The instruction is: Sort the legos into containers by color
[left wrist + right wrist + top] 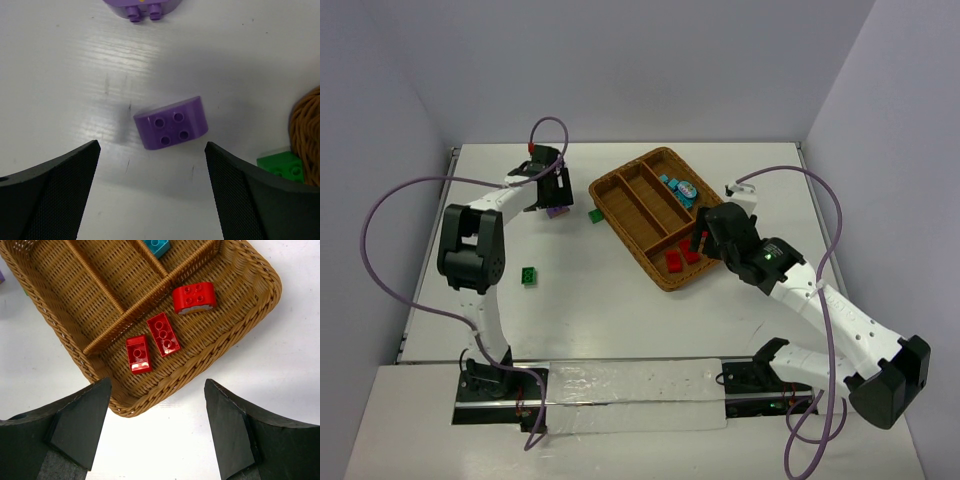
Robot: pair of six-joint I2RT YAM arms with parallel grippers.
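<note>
A purple rounded lego (171,124) lies on the table just ahead of my left gripper (151,150), which is open; neither finger touches it. A second purple lego (144,7) sits farther ahead. From above, the left gripper (552,195) hangs over the purple lego (558,211), left of the wicker tray (603,200). My right gripper (157,385) is open and holds nothing, above the tray's near rim (240,325). Three red legos (163,334) lie in the crosswise compartment. Teal legos (680,190) fill a long compartment.
One green lego (594,214) rests beside the tray's left corner, also seen as a green lego (281,164) at the left wrist view's right edge. Another green lego (529,276) lies on the table near the left arm. Two long compartments hold nothing visible.
</note>
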